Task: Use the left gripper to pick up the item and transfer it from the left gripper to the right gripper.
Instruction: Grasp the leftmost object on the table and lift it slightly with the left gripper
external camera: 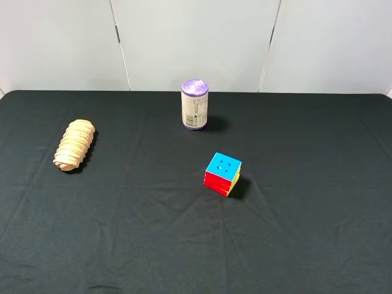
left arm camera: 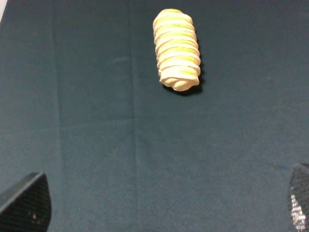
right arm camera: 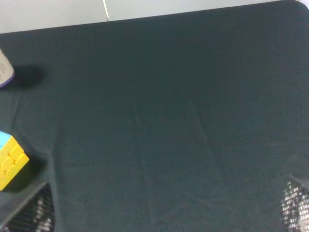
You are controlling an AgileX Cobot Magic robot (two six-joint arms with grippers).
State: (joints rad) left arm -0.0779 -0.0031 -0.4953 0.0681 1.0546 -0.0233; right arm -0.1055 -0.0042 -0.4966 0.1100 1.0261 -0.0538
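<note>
The item [external camera: 74, 144] is a tan ridged loaf-like toy lying on the black cloth at the left. It also shows in the left wrist view [left arm camera: 177, 50], lying lengthwise ahead of my left gripper [left arm camera: 161, 205]. That gripper is open and empty, with only its two fingertips [left arm camera: 26, 203] showing at the frame corners, well short of the item. My right gripper [right arm camera: 161, 212] is open and empty too, its fingertips [right arm camera: 29, 215] wide apart over bare cloth. Neither gripper shows in the exterior high view.
A purple-topped can [external camera: 195, 104] stands upright at the back middle. A multicoloured puzzle cube [external camera: 222, 174] sits near the centre, and also shows in the right wrist view [right arm camera: 10, 159]. A black cloth [external camera: 306, 214] covers the table; a white wall stands behind.
</note>
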